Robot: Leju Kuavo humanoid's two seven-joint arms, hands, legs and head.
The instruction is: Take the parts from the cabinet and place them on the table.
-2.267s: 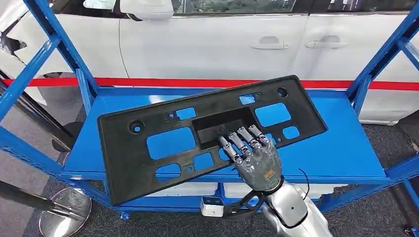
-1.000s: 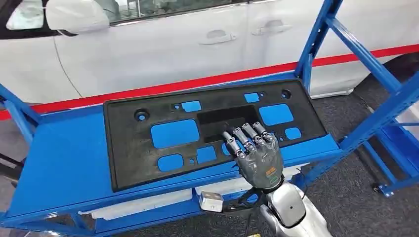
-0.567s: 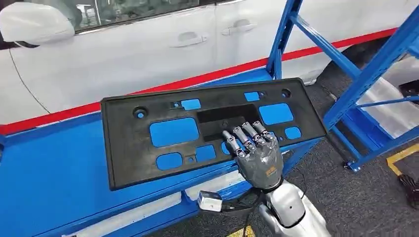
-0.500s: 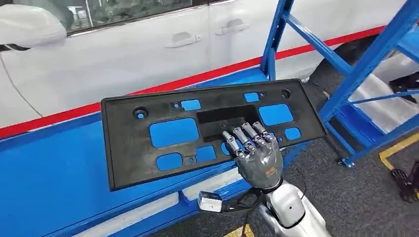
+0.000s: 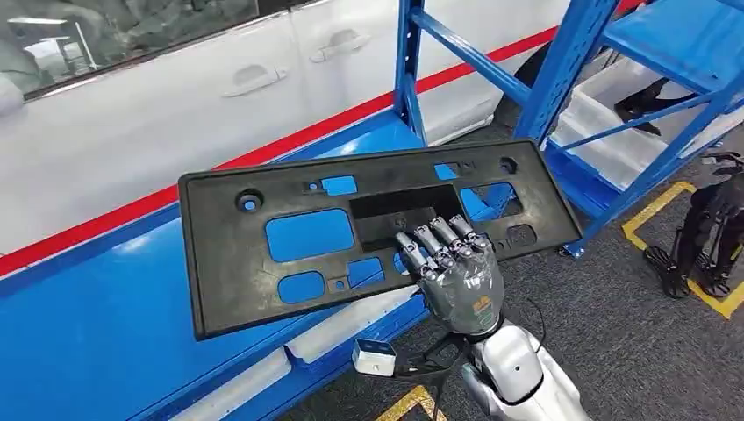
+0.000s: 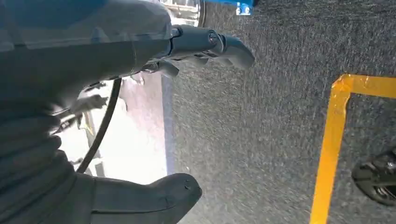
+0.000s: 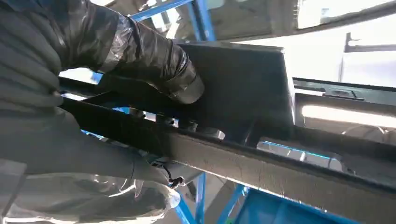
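Observation:
A long black plastic panel [image 5: 263, 202] with several cut-outs hangs level in front of me, above the blue cabinet shelf [image 5: 105, 307]. My right hand [image 5: 452, 272] grips its near edge, fingers lying over the top beside the central recess. From the right wrist view the thumb [image 7: 159, 65] presses the underside of the black panel [image 7: 243, 93]. My left hand [image 6: 140, 84] hangs over the dark carpet with fingers apart, holding nothing.
A white car [image 5: 175, 96] stands behind the cabinet. Blue uprights [image 5: 408, 61] and a second blue rack [image 5: 649, 53] rise at the right. Grey carpet with a yellow floor line [image 5: 667, 210] lies to the right, where a black stand [image 5: 702, 228] sits.
The whole scene has slid left as I turn right: the shelf now lies at the lower left and the second rack has come in. The panel stays in my right hand's grip.

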